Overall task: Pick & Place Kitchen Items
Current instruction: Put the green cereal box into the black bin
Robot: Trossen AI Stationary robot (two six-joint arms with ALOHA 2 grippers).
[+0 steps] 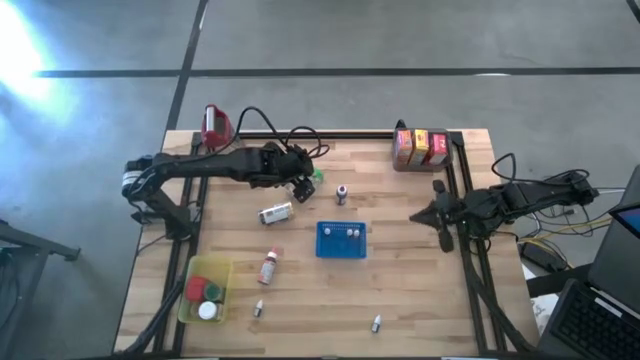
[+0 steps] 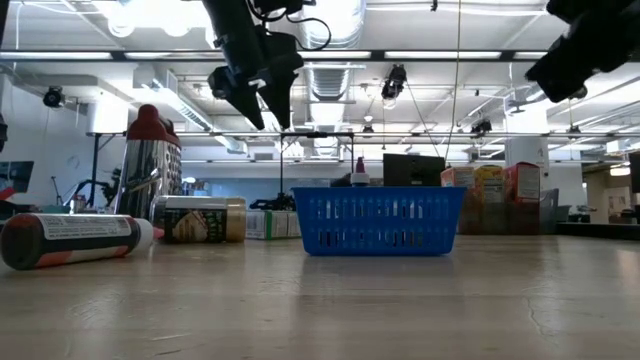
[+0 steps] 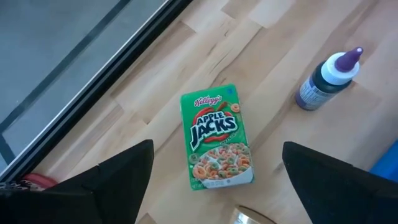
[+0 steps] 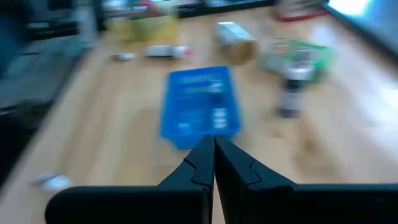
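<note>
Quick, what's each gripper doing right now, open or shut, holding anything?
Left gripper: open, empty, hovering above the small green Apple Jacks cereal carton lying flat.
Right gripper: shut, empty, moving over the right part of the table.

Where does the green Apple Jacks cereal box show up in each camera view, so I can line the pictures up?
High view: green cereal box, mostly hidden under the open left gripper, upper middle of the table.
Low view: cannot tell; no green box can be made out.
Left wrist view: centre, lying flat.
Right wrist view: blurred green patch, upper right.
Shared landmark: the dark purple-capped bottle beside it.
</note>
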